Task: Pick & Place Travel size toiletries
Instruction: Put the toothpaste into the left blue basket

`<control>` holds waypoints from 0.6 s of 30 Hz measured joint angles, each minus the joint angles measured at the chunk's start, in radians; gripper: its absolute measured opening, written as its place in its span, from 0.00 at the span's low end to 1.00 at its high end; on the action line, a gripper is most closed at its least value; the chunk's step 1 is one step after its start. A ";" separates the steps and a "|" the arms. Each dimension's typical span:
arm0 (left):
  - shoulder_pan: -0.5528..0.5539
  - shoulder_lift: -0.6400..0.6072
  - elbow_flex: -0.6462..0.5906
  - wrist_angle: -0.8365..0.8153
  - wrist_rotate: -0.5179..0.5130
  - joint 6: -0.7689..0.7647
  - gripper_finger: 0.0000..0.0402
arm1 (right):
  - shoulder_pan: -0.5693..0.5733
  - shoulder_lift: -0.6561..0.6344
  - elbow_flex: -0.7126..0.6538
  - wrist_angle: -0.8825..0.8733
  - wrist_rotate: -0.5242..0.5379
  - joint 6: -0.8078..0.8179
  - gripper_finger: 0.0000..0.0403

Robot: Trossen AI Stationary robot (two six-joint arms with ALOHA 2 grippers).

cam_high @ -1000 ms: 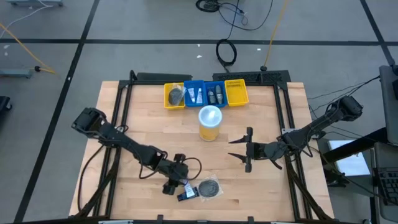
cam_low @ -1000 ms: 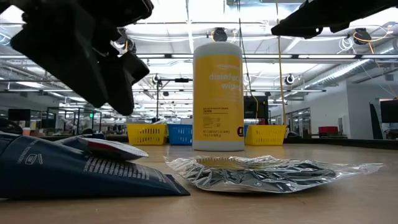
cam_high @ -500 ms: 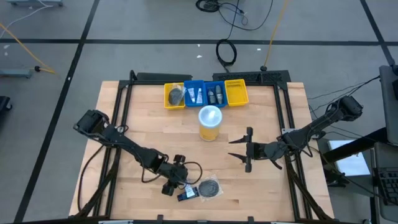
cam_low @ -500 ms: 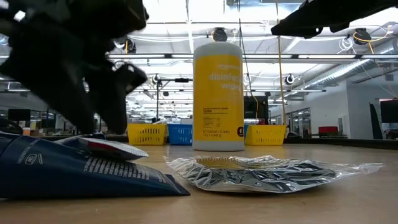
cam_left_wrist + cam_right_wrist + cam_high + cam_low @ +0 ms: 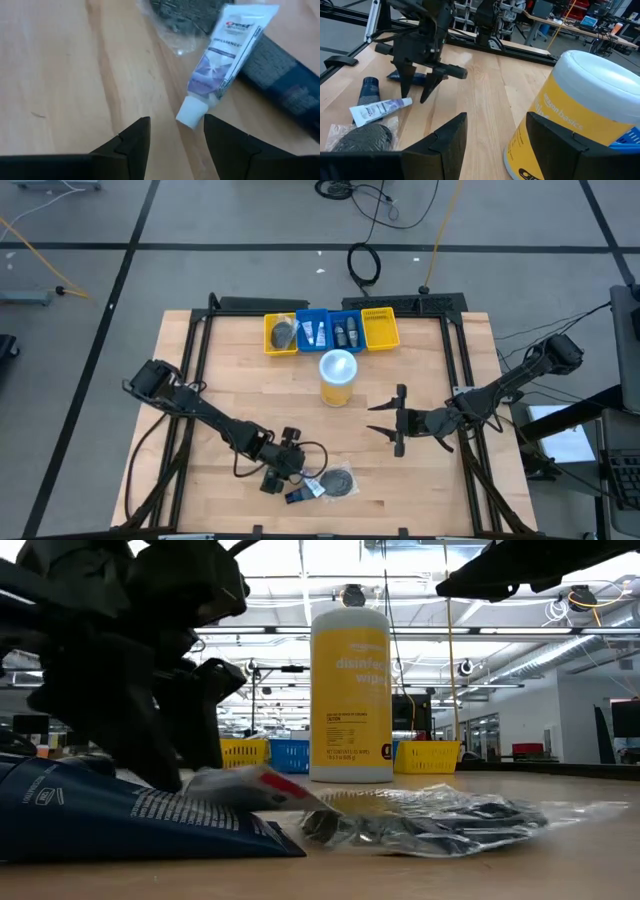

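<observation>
Even overhead light fills the room; ceiling strip lamps [image 5: 330, 635] glare white across the top of the low view. There the left pincer [image 5: 150, 730] is a backlit, motion-blurred silhouette, and the white tube [image 5: 255, 790] is smeared. The counter [image 5: 240, 390] shows only soft shadows. The left wrist view is slightly soft.

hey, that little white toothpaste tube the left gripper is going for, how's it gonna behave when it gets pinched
The white toothpaste tube looks soft and flat-bodied, so it will probably squash and flex rather than roll. Only its cap end sits between the open left gripper, so the tail may droop. It overlaps the clear packet and dark tube, so it might drag them.
</observation>
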 joint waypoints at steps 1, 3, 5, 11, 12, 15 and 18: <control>0.000 0.000 0.000 -0.002 0.009 0.010 0.46 | 0.000 0.000 0.000 0.000 0.000 0.000 0.49; -0.003 0.000 0.000 -0.008 0.025 0.028 0.46 | 0.000 0.000 0.000 0.000 0.000 0.000 0.49; -0.004 0.000 0.000 -0.007 0.035 0.038 0.46 | 0.000 0.000 0.000 0.000 0.000 0.000 0.49; 0.000 0.000 0.000 -0.005 0.035 0.037 0.46 | 0.000 0.000 0.000 0.000 0.000 0.000 0.49; 0.000 0.000 0.000 -0.005 0.034 0.035 0.46 | 0.000 0.000 0.000 0.000 0.000 0.000 0.49; -0.002 0.000 0.000 -0.004 0.036 0.034 0.46 | 0.000 0.000 0.000 0.000 0.001 0.000 0.49; -0.003 0.000 0.000 0.015 0.037 0.017 0.46 | 0.000 0.000 0.000 0.000 0.001 0.000 0.49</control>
